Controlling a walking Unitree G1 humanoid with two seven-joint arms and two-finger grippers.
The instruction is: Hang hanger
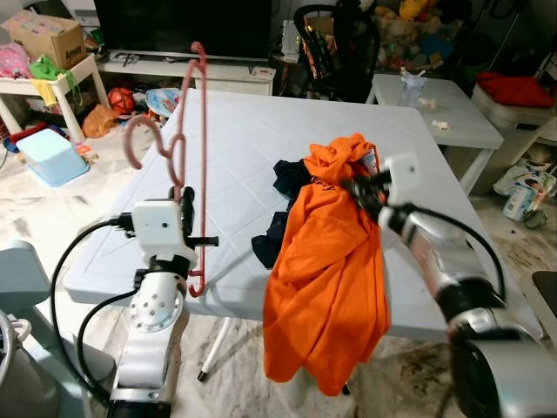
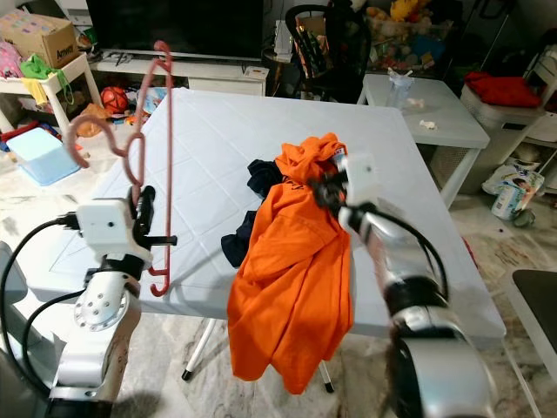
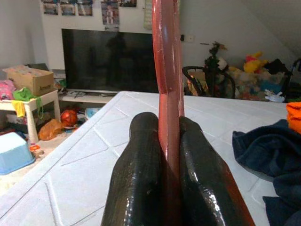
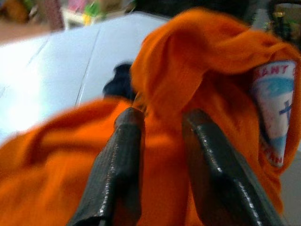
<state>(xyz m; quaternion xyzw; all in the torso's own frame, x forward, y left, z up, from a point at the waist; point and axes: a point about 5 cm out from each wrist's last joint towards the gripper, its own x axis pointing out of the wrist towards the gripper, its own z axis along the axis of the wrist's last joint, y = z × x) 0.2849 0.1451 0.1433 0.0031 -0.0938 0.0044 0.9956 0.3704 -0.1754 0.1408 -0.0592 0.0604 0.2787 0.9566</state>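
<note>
Left pincer [image 1: 186, 202]: it is clenching the pink hanger [image 1: 198, 157], its two black fingers [image 3: 136, 179] pressing tight on either side of one thin bar, at the near left edge of the bench [image 1: 235, 139].

Hanger: it is standing almost upright out of the left pincer, one long bar running up past the fingers and a short curl dropping below them, just over the bench edge. Its hook [image 1: 144, 139] is curling out toward the robot's left, clear of the bench top.

Right pincer [image 1: 359, 190]: it is reaching in from the right over the bench and hovering open over the orange shirt [image 1: 326, 279]; in the right wrist view the two fingers [image 4: 117, 165] are standing apart in front of the orange cloth.

Orange shirt: it is lying partly on the bench, with the rest draping down over the bench's near edge and hanging below it. A round printed patch [image 4: 275, 113] is showing close to the upper fold.

Hanger and shirt: they are well apart, the hanger to the left, the shirt toward the right.

Dark garment [image 1: 283, 205]: it is lying on the bench just beside and partly under the orange shirt.

Bench: white, with moulded lines.

Beyond: a television [image 1: 183, 26], a cardboard box [image 1: 48, 37], a blue tub [image 1: 50, 155].
</note>
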